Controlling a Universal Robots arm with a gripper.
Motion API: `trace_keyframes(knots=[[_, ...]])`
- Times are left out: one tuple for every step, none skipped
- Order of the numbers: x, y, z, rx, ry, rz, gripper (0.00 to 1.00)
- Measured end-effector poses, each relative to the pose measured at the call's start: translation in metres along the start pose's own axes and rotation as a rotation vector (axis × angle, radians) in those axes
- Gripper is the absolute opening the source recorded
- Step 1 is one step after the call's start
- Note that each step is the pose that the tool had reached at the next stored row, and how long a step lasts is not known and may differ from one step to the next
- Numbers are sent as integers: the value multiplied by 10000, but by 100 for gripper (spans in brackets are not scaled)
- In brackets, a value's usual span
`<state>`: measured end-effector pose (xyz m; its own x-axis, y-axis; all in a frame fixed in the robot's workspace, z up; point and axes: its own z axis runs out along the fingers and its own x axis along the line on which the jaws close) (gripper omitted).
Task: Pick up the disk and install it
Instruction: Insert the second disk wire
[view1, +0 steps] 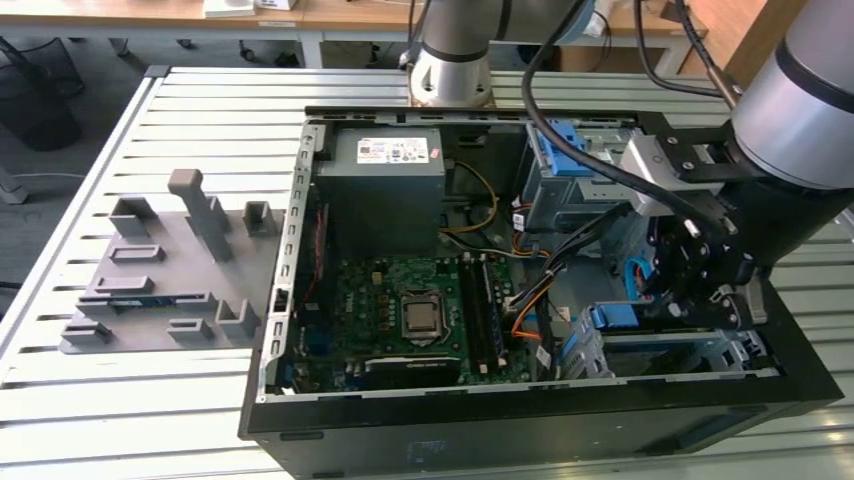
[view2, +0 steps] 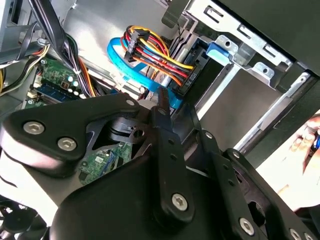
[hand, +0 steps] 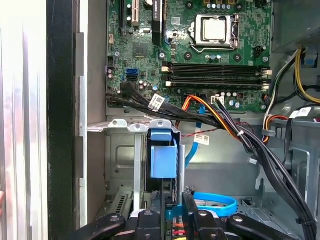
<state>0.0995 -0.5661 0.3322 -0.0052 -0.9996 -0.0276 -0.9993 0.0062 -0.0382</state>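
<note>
Inside the open computer case (view1: 534, 420), the claw (hand: 172, 212) sits low in the drive bay by the front wall. It is partly open. The disk (hand: 163, 162) stands edge-on in the bay, blue bracket showing, mostly hidden. Bundled cables (hand: 240, 132) cross between motherboard (view1: 414, 310) and bay.

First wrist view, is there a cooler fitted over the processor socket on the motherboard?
No, the processor socket on the motherboard is bare, its metal top exposed.
</note>
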Motion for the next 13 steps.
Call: trace_keyframes(knots=[[0, 0, -6, 0, -1, 1, 31], [0, 0, -16, 0, -1, 1, 31], [-1, -1, -28, 0, -2, 0, 31], [-1, -1, -42, 0, -1, 1, 31], [-2, -2, -56, -1, -1, 0, 31], [-2, -3, -73, -2, -1, 0, 31], [-3, -3, -91, -2, -1, 0, 31], [-3, -4, -107, -2, -2, 1, 31], [-3, -5, -123, -3, -1, 0, 31], [-4, -5, -138, -3, -1, 0, 31], [-4, -6, -150, -5, 0, 1, 31], [-4, -6, -158, -6, -1, 1, 30], [-4, -6, -159, -7, -3, 1, 23]])
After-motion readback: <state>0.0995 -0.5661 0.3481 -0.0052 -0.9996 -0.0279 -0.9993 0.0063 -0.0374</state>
